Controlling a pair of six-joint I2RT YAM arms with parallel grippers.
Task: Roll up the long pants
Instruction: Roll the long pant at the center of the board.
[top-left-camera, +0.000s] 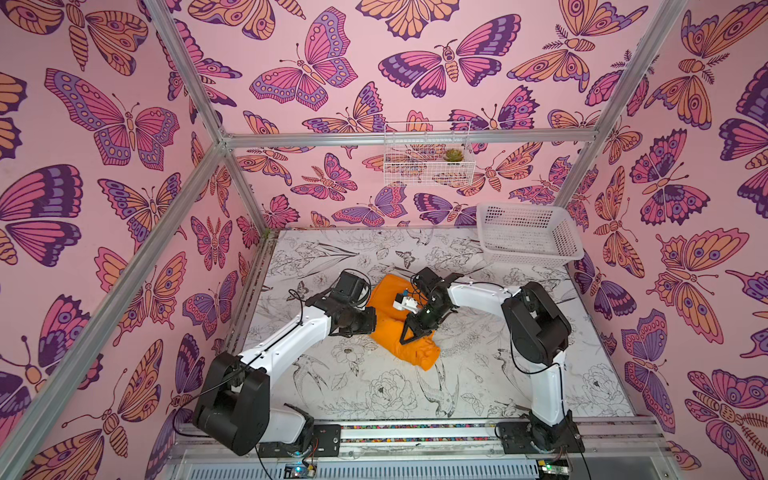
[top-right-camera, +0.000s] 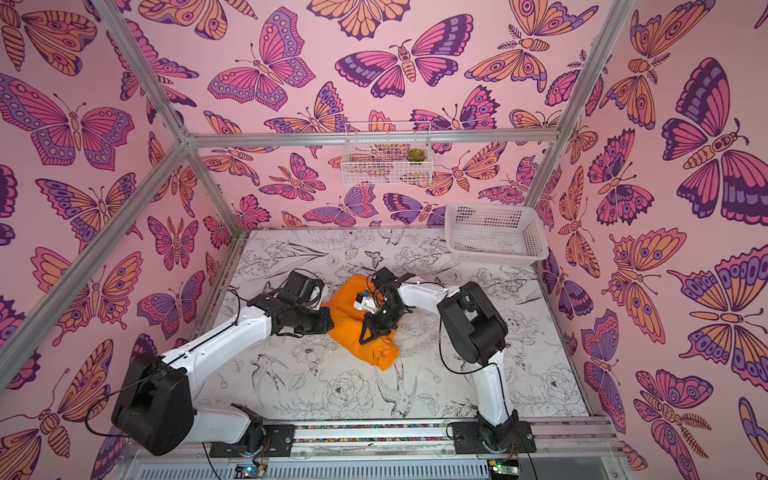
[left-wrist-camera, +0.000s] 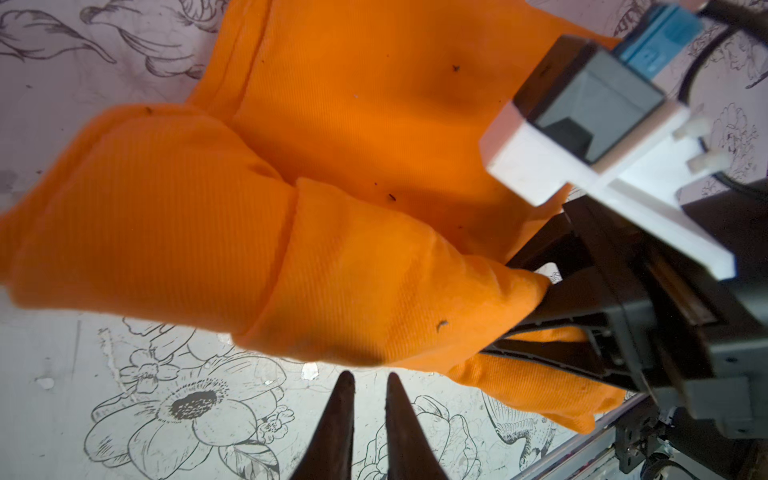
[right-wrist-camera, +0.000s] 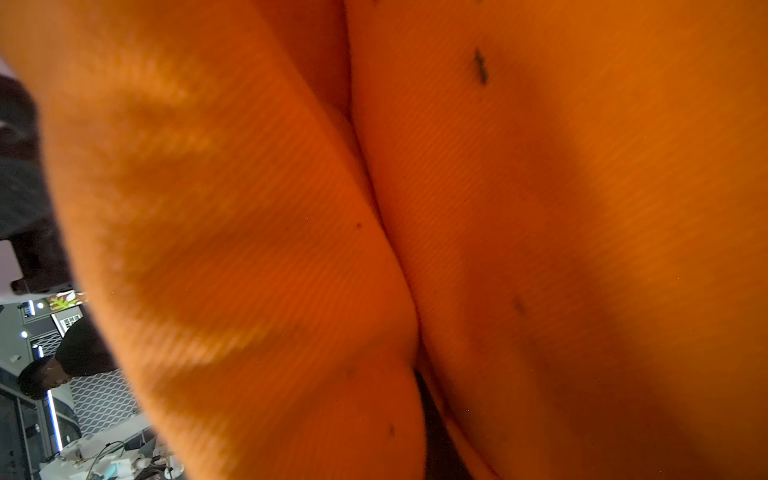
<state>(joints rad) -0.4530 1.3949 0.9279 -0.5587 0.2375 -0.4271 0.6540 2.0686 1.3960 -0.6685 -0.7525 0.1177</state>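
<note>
The long pants (top-left-camera: 388, 295) (top-right-camera: 345, 293) lie bunched in the middle of the table, bright orange, with a thick rolled part (left-wrist-camera: 166, 216) along the near side. My right gripper (top-left-camera: 409, 336) (top-right-camera: 365, 336) reaches down onto the near right end of the bundle. In the left wrist view its black fingers (left-wrist-camera: 552, 303) are shut on a fold of the orange cloth. Cloth (right-wrist-camera: 540, 208) fills the right wrist view. My left gripper (left-wrist-camera: 370, 380) hovers over bare table just beside the roll. Its fingers stand a narrow gap apart with nothing between them.
A white plastic basket (top-left-camera: 528, 237) stands at the back right corner of the flower-print table (top-left-camera: 353, 386). A wire basket (top-left-camera: 428, 153) with a small succulent hangs on the back wall. The arms' mounting rail (top-left-camera: 415, 432) runs along the front edge.
</note>
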